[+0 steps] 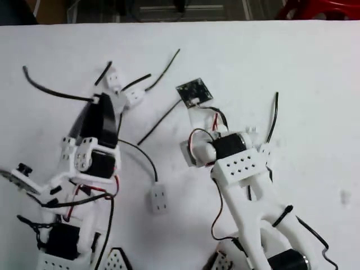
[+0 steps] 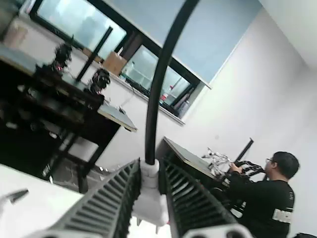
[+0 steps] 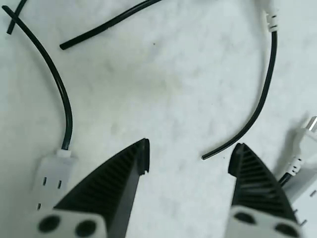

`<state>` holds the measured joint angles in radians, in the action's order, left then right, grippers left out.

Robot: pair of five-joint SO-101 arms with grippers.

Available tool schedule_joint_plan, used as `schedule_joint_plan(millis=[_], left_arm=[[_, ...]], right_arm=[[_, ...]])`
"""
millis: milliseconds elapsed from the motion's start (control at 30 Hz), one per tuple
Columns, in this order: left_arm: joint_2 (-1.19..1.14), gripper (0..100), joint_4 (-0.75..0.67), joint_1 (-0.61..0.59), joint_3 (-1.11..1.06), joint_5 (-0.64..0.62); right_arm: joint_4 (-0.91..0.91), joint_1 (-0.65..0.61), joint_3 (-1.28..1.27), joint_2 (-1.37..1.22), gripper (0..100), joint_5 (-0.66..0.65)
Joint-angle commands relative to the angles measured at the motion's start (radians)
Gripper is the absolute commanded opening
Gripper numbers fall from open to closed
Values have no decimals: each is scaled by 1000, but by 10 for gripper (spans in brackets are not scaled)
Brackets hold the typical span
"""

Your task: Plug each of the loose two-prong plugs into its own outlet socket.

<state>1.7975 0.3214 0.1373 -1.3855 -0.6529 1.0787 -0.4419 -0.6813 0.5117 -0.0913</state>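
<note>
**A:** We start far out on the left side of the outlet socket (image 1: 159, 198); there the left hand (image 2: 150, 166) is clamped on a white plug (image 2: 148, 203); both ribbed fingers (image 2: 190, 201) press against its sides; its black cable (image 2: 158, 89) climbs straight out of the grip.

**B:** Anything else on that side?

**A:** Two more outlet sockets lie loose on the white worktop (image 1: 292, 56); they're close together, a little farther from the outlet socket than the left hand; each trails a short black lead.

**B:** And the outlet socket itself?

**A:** It lies flat between the two arms with its slots facing up; a black cord (image 1: 143, 153) curves away from it toward the left arm.

**B:** Now across to the right of it.

**A:** The right hand (image 3: 192, 148) hangs over the worktop with its fingers spread well apart; the outlet socket sits just beside one finger, outside the gap; a loose cable end (image 3: 205, 156) lies near that gap.

**B:** Something white past the other finger?

**A:** A second plug (image 3: 301, 148), on the far side of the right hand from the outlet socket; one prong (image 3: 311, 123) points away from the hand; it rests on the worktop, apart from the finger.
</note>
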Motion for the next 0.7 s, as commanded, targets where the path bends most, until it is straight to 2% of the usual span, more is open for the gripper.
schedule_joint_plan(millis=[0,100,167,400,567,667], left_arm=[[7,24,-12,7,5,-285],[7,24,-5,5,-2,-589],[7,24,-12,5,-41,-713],[7,24,-74,16,-104,-746],[7,24,-173,16,-169,-746],[7,24,-230,15,-199,-744]], right_arm=[[7,-12,78,35,265,-2],[19,-15,135,35,265,-2],[54,-27,206,35,254,-2],[150,-140,456,31,25,-2],[147,-242,509,-22,33,-2],[147,-246,568,-151,34,3]])
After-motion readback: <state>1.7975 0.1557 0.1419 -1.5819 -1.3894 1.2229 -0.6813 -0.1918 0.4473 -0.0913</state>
